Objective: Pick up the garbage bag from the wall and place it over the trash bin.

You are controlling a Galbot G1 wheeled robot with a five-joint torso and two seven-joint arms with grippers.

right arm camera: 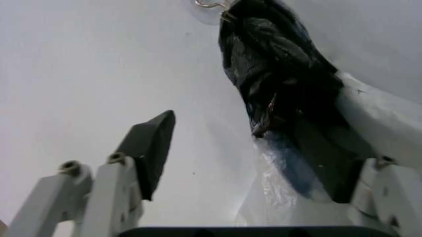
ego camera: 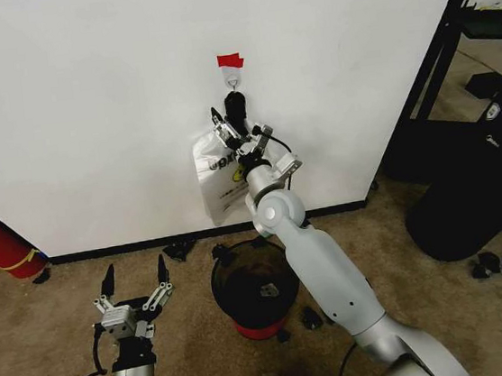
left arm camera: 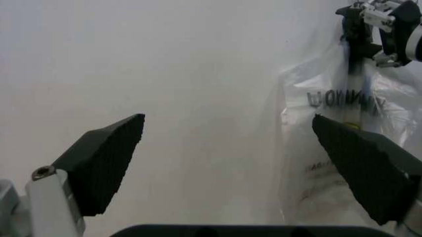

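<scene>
White wall (ego camera: 87, 98) is seen ahead, the garbage bag (ego camera: 235, 108) hung from its hook (ego camera: 233, 81) above the trash bin (ego camera: 255, 289). Left gripper (left arm camera: 231, 163) waits low, jaws apart. Right gripper (right arm camera: 264, 163) straddles the bag's dark neck, jaws apart; closure should be made just below the hook.

Black lettering runs across the white bag (ego camera: 216, 176) hanging just below the right gripper (ego camera: 237, 128) on the wall, but the letters cannot be made out. Smaller faint print sits lower on the same bag, also unreadable. A yellow mark lies beside the lettering.
</scene>
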